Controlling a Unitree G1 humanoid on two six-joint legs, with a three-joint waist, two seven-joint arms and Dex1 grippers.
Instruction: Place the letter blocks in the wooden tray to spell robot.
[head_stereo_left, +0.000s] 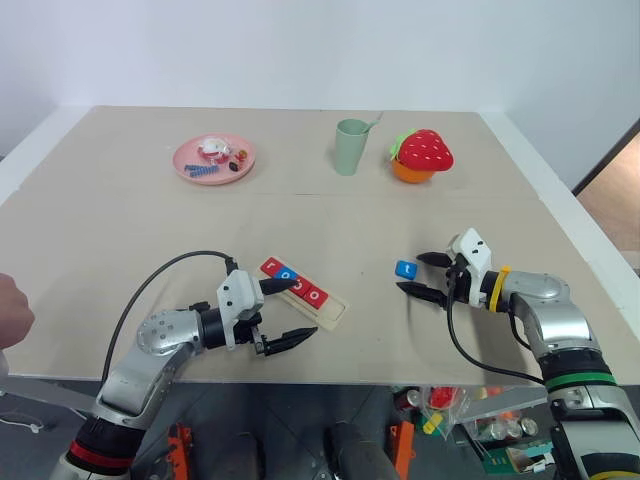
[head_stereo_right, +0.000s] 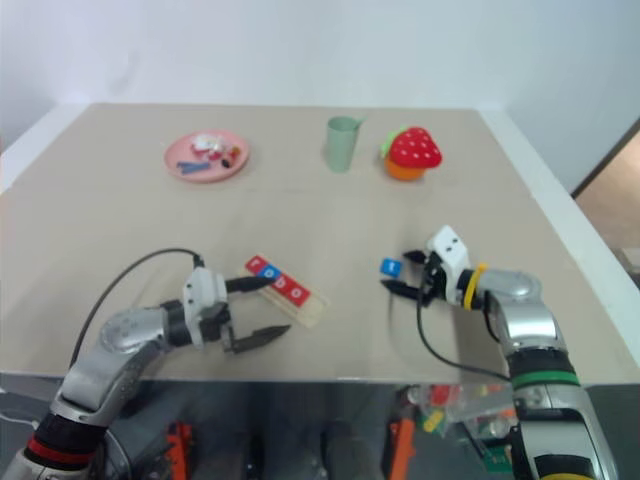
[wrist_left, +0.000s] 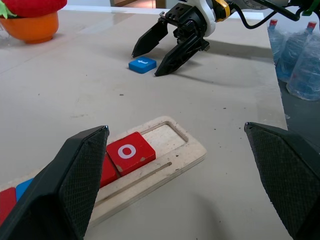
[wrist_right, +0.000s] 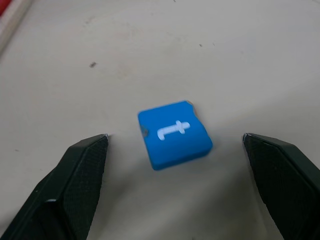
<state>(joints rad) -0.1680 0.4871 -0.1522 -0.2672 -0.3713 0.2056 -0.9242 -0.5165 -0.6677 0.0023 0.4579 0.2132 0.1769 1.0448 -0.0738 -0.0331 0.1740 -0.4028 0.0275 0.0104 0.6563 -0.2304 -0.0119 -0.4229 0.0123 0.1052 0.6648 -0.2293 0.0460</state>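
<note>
Blue t block (wrist_right: 174, 134) sits loose on the desk toward the near edge, right of the wooden tray (head_stereo_left: 318, 304) (four tiles already in it). Right gripper (head_stereo_left: 419, 274) is spread wide around it, not touching. Left gripper (head_stereo_left: 290, 311) gapes empty beside the tray.

Beige surface (head_stereo_left: 330, 230): tray (head_stereo_left: 305, 288) around 6 o'clock, blue t block (head_stereo_left: 406, 269) at 4, pink plate (head_stereo_left: 214, 159) at 11, green cup (head_stereo_left: 350, 146) at 12, strawberry toy (head_stereo_left: 421, 155) at 1.
</note>
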